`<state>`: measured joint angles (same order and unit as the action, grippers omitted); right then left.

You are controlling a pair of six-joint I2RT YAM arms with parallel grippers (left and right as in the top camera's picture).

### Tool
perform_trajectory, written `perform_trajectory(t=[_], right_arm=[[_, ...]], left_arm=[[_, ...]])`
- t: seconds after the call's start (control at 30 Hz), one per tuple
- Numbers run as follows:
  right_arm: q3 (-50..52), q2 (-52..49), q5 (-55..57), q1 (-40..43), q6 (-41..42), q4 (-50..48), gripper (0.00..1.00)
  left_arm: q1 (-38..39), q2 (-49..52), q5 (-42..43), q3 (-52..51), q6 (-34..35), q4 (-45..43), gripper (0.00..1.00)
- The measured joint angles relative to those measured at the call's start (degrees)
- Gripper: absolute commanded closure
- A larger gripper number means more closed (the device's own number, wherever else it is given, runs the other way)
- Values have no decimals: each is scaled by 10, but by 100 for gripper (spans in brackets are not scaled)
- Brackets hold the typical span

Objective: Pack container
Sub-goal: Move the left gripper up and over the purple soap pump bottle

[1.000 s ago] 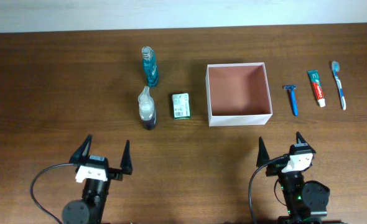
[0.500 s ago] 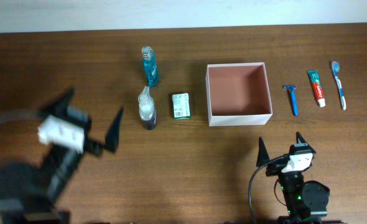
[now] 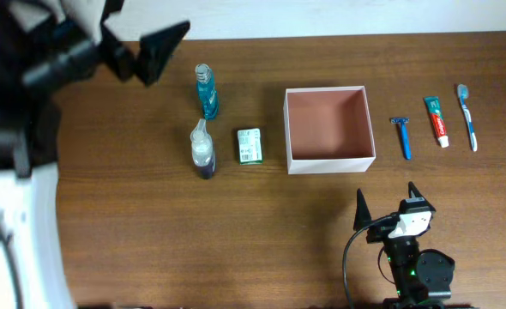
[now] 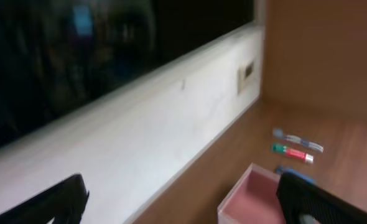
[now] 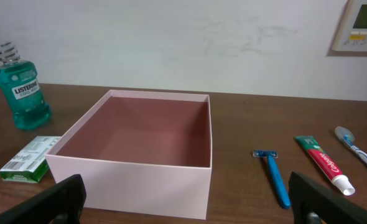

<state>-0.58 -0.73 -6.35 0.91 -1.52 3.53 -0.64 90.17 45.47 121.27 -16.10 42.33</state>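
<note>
1. Container [image 3: 330, 163] — square, white-walled, pinkish-brown inside — stands open-topped on the wooden table [image 3: 236, 223], right of centre in the overhead view.
2. Just beside its left wall, but apart from it, lies a small green-and-white soap box [image 3: 249, 145]. Further left stands a small clear bottle [image 3: 202, 153] with dark purple liquid at its base. Behind that, toward the far edge, is a blue-green mouthwash bottle [image 3: 206, 93], upright in the right wrist view.
3. Right of the container three things lie in a row, each apart from the next: a blue razor [image 3: 401, 137], a toothpaste tube [image 3: 436, 120] and a toothbrush [image 3: 466, 116]. The razor is nearest the box.
4. The left gripper [image 3: 137, 34] sits high over the far-left corner, close to the overhead camera, large and blurred. Its fingers are spread wide with nothing between them. Its wrist view takes in a white wall, one corner of the container and the toothpaste tube.
5. The right gripper [image 3: 387, 199] is low at the near edge, in front of the container and well apart from it — fingers spread wide, holding nothing. Its wrist camera faces the box's front wall.
</note>
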Motion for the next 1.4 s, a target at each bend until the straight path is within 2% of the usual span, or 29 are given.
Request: perform_trajectory(t=[0.1, 0.3, 0.37, 0.53, 0.67, 0.83, 1.0, 1.17, 1.4], right_arm=[[0, 0, 0, 0, 0, 0, 1], [0, 0, 0, 0, 0, 0, 1], [0, 0, 0, 0, 0, 0, 1], [0, 0, 0, 0, 0, 0, 1], [0, 0, 0, 0, 0, 0, 1], [0, 0, 0, 0, 0, 0, 1], [0, 0, 0, 0, 0, 0, 1], [0, 0, 0, 0, 0, 0, 1], [0, 0, 0, 0, 0, 0, 1]], left_arm=[[21, 75, -53, 59, 1, 68, 1], [54, 176, -80, 64, 5, 123, 1], [65, 195, -120, 64, 16, 149, 1], [113, 215, -289, 65, 57, 236, 1], [134, 219, -340, 65, 78, 273, 1], [103, 227, -323, 82, 96, 339, 1], [59, 228, -294, 85, 99, 346, 1], [67, 229, -286, 87, 100, 309, 1], [106, 230, -359, 88, 119, 285, 1]])
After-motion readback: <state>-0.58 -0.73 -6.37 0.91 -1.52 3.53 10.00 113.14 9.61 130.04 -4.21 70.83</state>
